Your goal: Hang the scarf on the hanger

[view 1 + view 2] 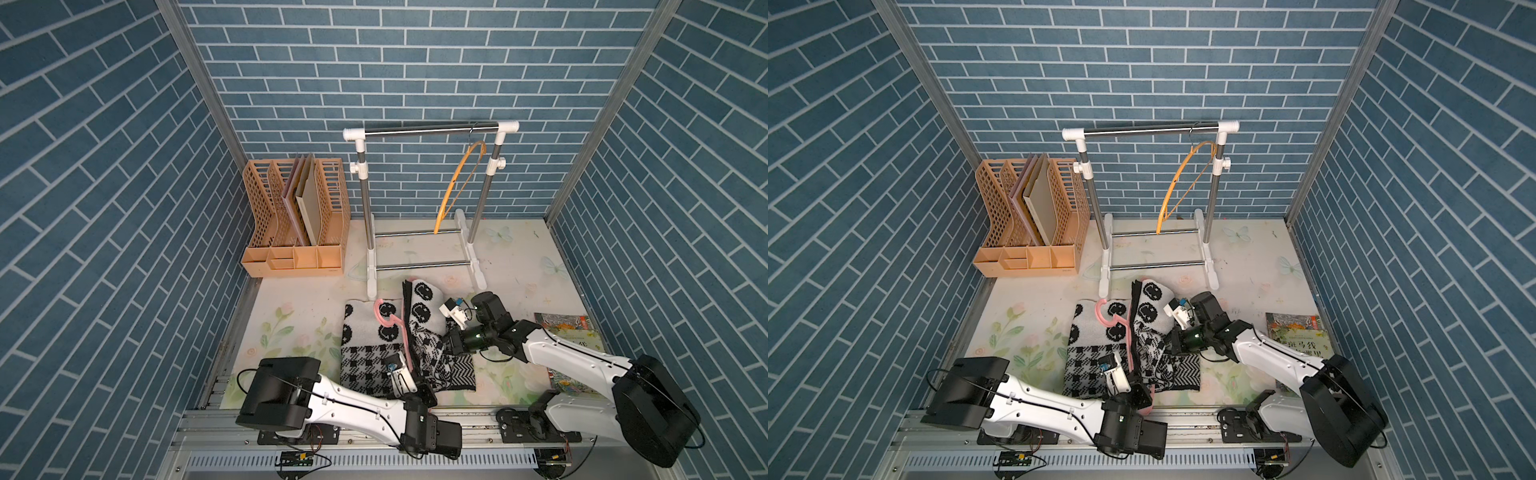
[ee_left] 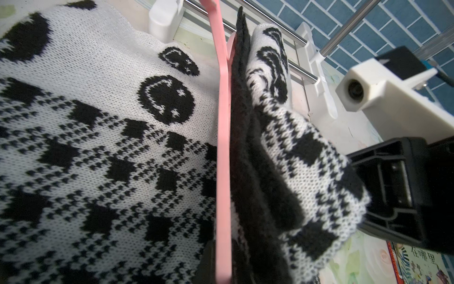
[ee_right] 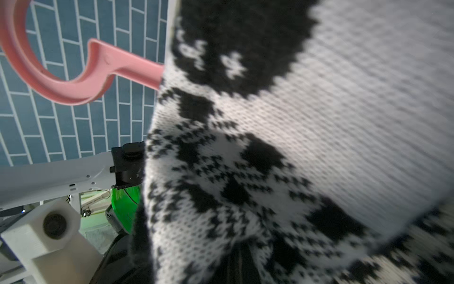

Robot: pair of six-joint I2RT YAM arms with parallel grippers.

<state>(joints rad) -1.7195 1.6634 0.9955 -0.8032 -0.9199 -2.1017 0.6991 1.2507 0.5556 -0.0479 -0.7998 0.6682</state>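
The black-and-white knitted scarf (image 1: pixel 372 345) (image 1: pixel 1096 353) lies on the table mat, and its right part is bunched up in a raised fold. A pink hanger (image 1: pixel 390 319) (image 1: pixel 1113 322) lies across the scarf, hook pointing toward the rack. My left gripper (image 1: pixel 417 380) (image 1: pixel 1140 388) (image 2: pixel 223 270) is shut on the hanger's (image 2: pixel 224 147) lower bar. My right gripper (image 1: pixel 446 343) (image 1: pixel 1169 343) (image 3: pixel 243 265) is shut on the raised fold of the scarf (image 3: pixel 270 159), just right of the hanger. The hanger's hook (image 3: pixel 61 91) shows beside the cloth; the fingertips are buried in the knit.
A white and steel clothes rack (image 1: pixel 428 129) stands behind the scarf, with an orange hanger (image 1: pixel 455 183) on its rail. A tan file organizer (image 1: pixel 295 216) sits at the back left. A picture book (image 1: pixel 569 332) lies under the right arm.
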